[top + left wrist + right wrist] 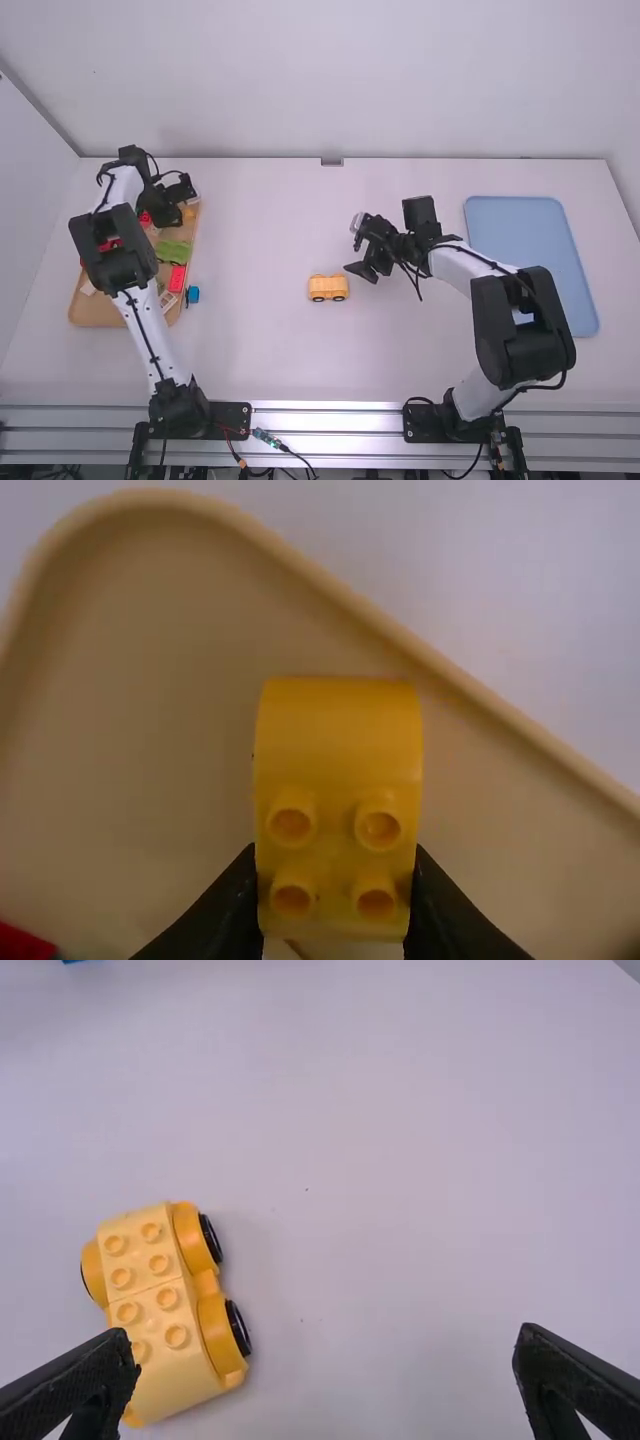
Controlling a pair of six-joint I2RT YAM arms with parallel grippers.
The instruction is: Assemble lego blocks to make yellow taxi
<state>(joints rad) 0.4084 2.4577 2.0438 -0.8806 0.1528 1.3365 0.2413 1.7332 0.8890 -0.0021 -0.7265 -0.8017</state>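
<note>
Car [328, 288] on the counter [260, 350], yellow block [338, 730] gripped

In the high view, the blue tray [520, 225] lies right, the tan tray [98, 312] left with bricks [173, 251]. Right of centre, the right end effector [356, 247] is spread and empty; upper left, the left end effector [187, 206] clasps the yellow block, seemingly above the tan tray. The wheeled car sits just below centre.

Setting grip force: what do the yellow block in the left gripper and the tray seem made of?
Yellow block: probably hard, smooth plastic; moulded hollow studs suggest it.
Tray: wood or plastic, can't tell which; matte, even tan surface.
</note>
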